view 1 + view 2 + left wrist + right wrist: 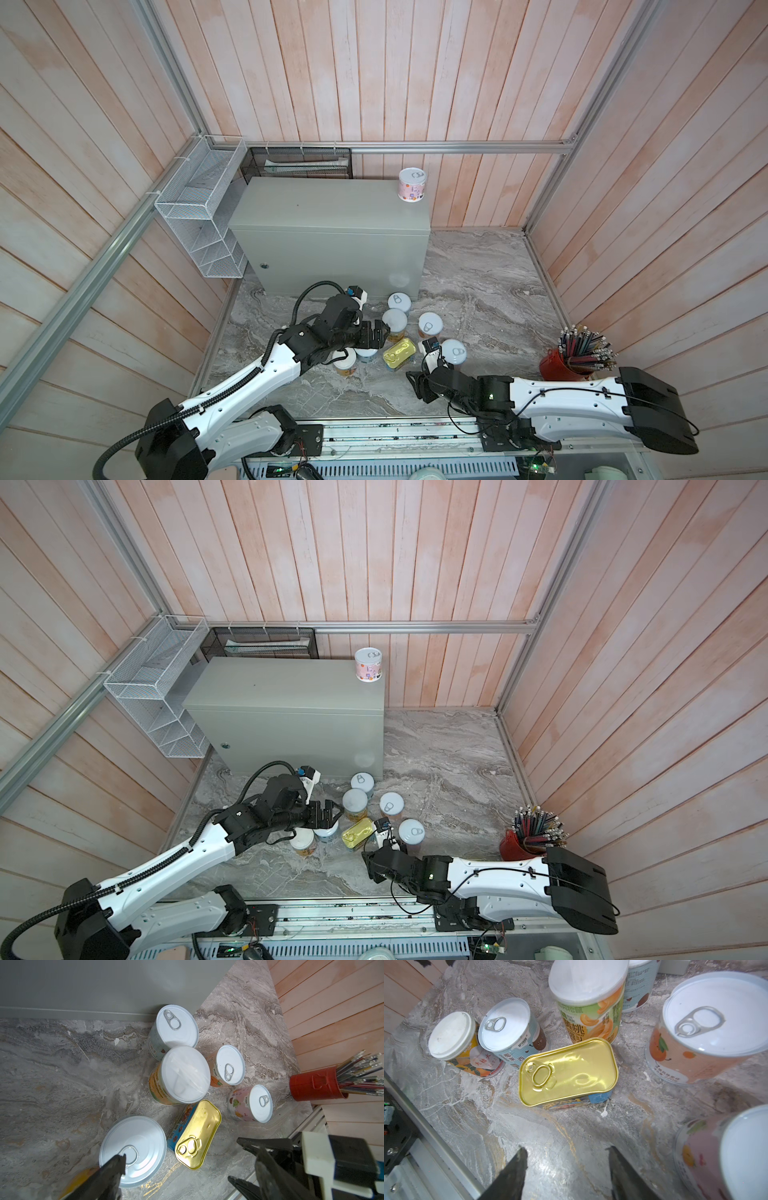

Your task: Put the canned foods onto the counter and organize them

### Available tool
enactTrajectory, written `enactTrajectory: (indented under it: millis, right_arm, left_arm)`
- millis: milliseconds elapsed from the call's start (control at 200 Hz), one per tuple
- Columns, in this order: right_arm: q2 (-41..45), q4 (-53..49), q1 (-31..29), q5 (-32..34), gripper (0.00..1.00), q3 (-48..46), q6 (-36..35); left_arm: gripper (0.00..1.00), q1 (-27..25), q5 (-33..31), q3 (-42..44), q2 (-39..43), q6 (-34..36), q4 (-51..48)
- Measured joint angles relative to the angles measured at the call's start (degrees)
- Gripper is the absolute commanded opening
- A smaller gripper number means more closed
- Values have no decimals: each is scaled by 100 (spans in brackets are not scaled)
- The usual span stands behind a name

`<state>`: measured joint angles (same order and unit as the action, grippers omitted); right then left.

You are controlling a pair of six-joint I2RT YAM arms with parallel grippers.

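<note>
The counter (316, 203) is a large grey box at the back, and one pink can (412, 185) stands on its far right corner. Several cans (395, 324) and a gold-topped blue tin (400, 353) are clustered on the marble in front of it. My left gripper (332, 814) hovers open over the cluster. In its wrist view the gripper (191, 1155) has one finger (114, 1169) above a pull-tab can (135, 1147). My right gripper (566, 1155) is open and empty over bare marble, just in front of the tin (569, 1070).
A red cup of pencils (559, 365) stands at the front right by the wall. A white wire basket (199, 216) hangs on the left wall beside the counter. A black mesh tray (299, 162) sits behind it. A metal rail (436, 1136) edges the marble at the front.
</note>
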<state>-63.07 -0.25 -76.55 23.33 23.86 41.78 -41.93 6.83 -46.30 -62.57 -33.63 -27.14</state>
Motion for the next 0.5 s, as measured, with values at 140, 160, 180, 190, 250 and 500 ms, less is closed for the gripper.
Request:
enactTrajectory:
  millis: [140, 160, 180, 190, 250, 500]
  right_arm:
    - [-442, -15, 74, -92, 73, 337, -101]
    - [-511, -11, 107, -129, 74, 396, -107]
    - [-570, 0, 140, -162, 75, 446, -105]
    - [-592, 9, 155, -179, 75, 459, -103]
    - [-723, 92, 275, -363, 78, 542, -72]
    - [-1008, 146, 525, -787, 82, 730, 203]
  left_arm:
    - [100, 13, -103, 0, 238, 0, -24]
    - [100, 17, -114, 0, 282, 0, -26]
    - [100, 22, -131, 0, 323, 0, -28]
    - [100, 26, -133, 0, 345, 0, -28]
    - [100, 42, -162, 0, 435, 0, -33]
    - [100, 83, -280, 0, 592, 0, -61]
